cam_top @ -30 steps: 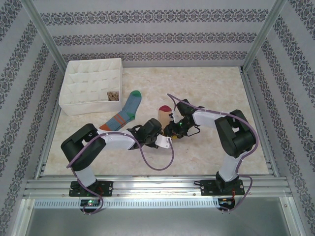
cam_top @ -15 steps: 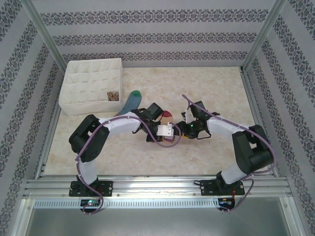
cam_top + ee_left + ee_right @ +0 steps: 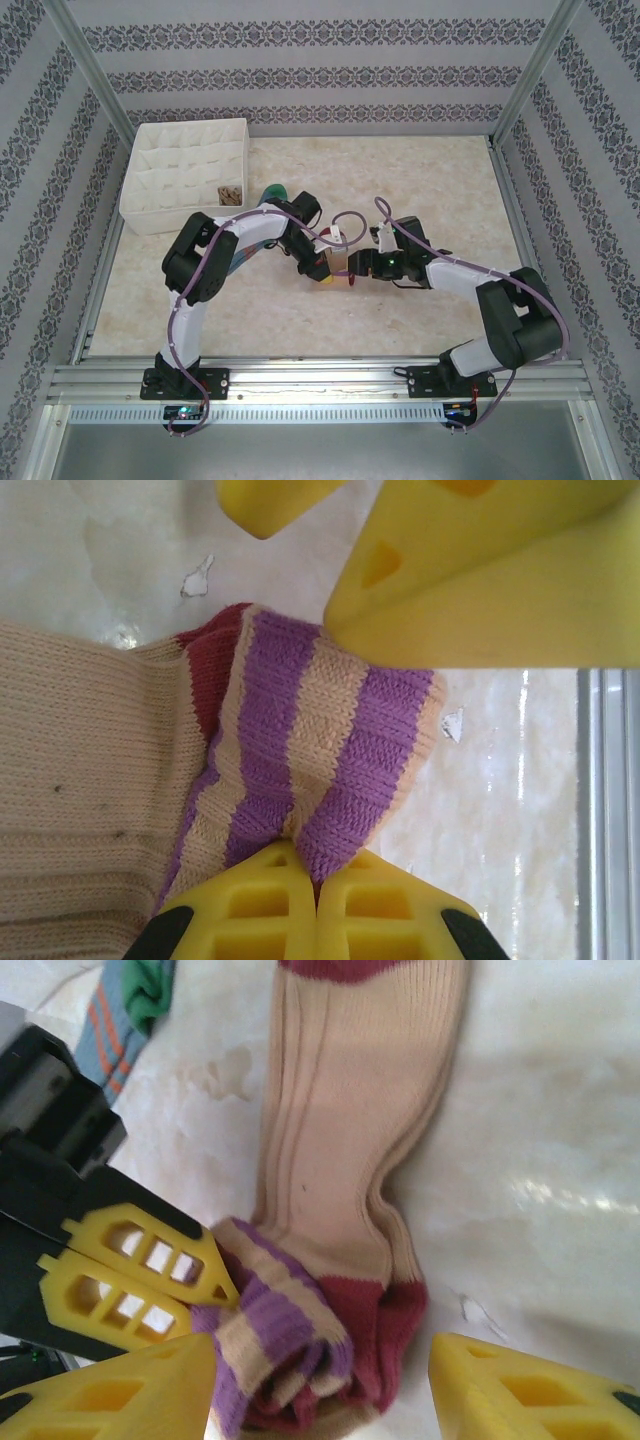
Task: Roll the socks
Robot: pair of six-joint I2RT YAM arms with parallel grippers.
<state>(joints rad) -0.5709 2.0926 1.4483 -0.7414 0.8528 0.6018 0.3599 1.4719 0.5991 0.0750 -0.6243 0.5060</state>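
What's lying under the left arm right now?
The blue sock. Its green toe sticks out beyond the left arm from above; the arm covers most of the rest. The right wrist view catches some orange stripes.

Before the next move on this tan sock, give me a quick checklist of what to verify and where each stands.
1. Left tool shut on the tan sock at its striped cuff: ok.
2. Right tool open, a finger either side of the folded end: ok.
3. Blue sock apart from the tan sock: ok.
4. Roll finished: not ok, only the cuff end is folded over.
5. Fold tight enough to roll on: cannot tell.
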